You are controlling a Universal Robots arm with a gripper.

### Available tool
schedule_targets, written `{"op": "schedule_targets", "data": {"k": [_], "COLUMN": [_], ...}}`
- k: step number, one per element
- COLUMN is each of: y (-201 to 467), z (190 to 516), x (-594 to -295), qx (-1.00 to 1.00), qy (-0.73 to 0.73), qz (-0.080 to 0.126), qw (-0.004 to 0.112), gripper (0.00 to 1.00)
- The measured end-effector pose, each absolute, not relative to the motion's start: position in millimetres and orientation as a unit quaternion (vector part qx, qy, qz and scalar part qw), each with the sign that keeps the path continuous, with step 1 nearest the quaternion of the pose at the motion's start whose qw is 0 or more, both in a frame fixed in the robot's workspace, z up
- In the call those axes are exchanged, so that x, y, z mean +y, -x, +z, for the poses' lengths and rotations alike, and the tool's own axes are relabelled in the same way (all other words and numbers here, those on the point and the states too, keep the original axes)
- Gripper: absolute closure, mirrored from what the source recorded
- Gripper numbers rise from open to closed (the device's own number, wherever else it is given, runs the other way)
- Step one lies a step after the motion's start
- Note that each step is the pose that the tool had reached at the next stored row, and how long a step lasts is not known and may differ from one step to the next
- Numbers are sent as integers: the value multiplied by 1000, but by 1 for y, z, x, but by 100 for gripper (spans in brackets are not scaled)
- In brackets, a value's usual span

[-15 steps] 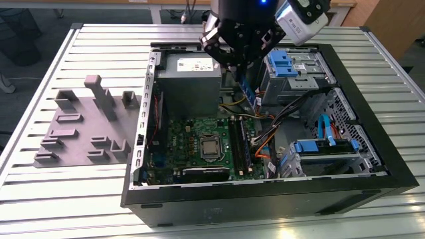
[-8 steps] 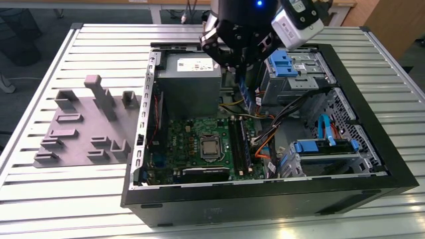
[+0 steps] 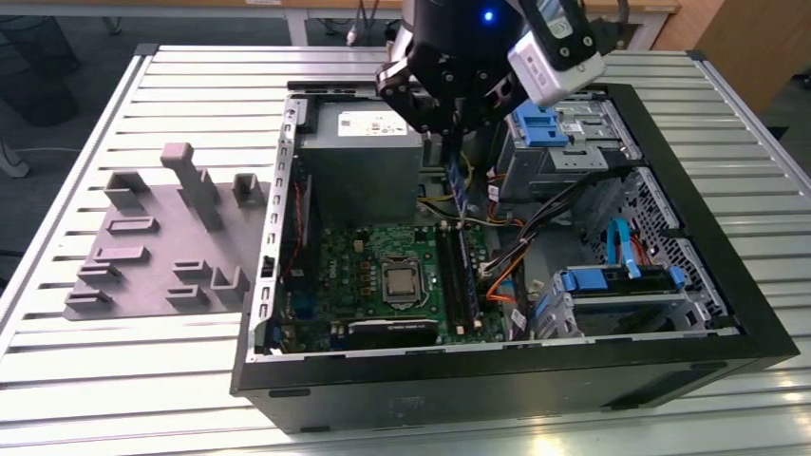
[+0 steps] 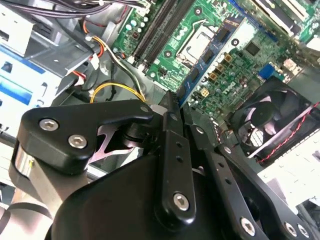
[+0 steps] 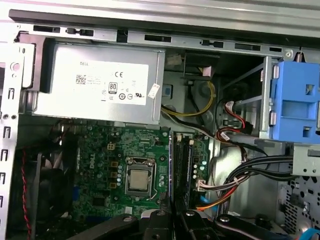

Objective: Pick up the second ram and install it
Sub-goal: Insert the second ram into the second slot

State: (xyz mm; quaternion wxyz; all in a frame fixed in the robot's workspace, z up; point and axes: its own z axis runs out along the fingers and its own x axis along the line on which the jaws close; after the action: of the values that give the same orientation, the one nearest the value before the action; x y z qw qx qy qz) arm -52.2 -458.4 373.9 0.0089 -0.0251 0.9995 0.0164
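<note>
My gripper point(image 3: 446, 133) hangs over the open computer case point(image 3: 709, 285), shut on the second ram point(image 3: 451, 171). The ram is a thin blue-green stick that points down from the fingertips. In the first wrist view the ram point(image 5: 171, 165) shows edge-on, running from the gripper point(image 5: 172, 217) toward the green motherboard point(image 5: 100, 165). It is lined up beside the long black slot rails point(image 5: 186, 165) and held above them. In the second wrist view the ram point(image 4: 210, 60) stretches out from the closed gripper point(image 4: 174, 107) across the board.
A grey power supply point(image 3: 361, 152) sits to the left of the gripper. The processor socket point(image 3: 399, 282) lies beside the slots. Cable bundles point(image 3: 507, 256) and blue drive caddies point(image 3: 545, 123) crowd the exterior view's right. A grey fixture tray point(image 3: 165, 237) lies outside the case.
</note>
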Motion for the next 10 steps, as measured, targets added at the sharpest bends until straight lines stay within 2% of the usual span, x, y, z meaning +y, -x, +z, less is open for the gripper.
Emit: {"op": "schedule_targets", "data": {"k": [7,10], "y": [52,49], "z": [364,360], "x": [-458,-458], "qx": [999,999], "qy": [-28,-31], "qz": [16,16], "qw": [10,6], "gripper": [86,86]}}
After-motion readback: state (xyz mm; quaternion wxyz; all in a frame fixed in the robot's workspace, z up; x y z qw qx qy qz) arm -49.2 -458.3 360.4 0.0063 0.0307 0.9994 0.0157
